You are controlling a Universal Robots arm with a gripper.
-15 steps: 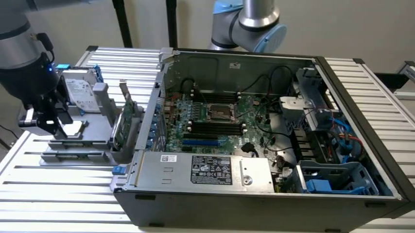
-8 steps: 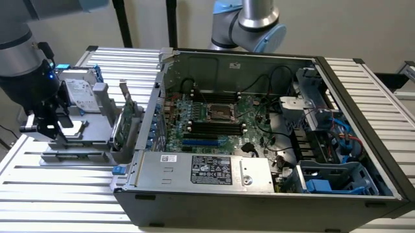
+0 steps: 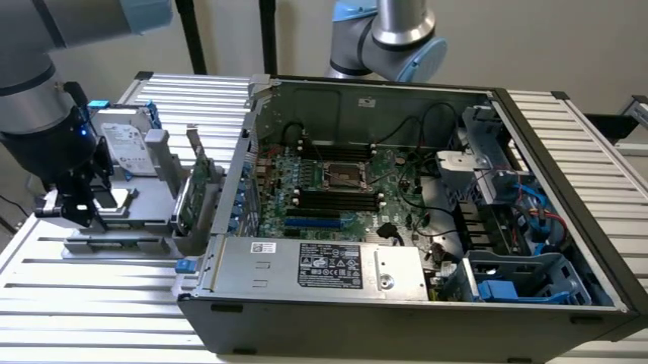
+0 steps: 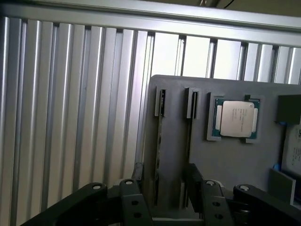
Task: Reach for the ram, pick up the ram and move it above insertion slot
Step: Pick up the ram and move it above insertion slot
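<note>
The black gripper's (image 4: 164,169) 2 fingers (image 4: 195,181) are spread. The ram (image 4: 158,136), a long thin board standing on edge in a slot of the flat grey holder (image 4: 225,165), lies between them, not pinched. The holder rests on a ribbed aluminium table (image 4: 70,103), beside an open black computer case (image 3: 405,322).

The table (image 4: 70,117) is striped in ribbed silver. The tray (image 4: 225,160) is coloured plain grey, the gripper (image 4: 164,173) black. The processor (image 4: 233,118) is finished silver, edged green. The motherboard (image 3: 395,168) is coloured green.
</note>
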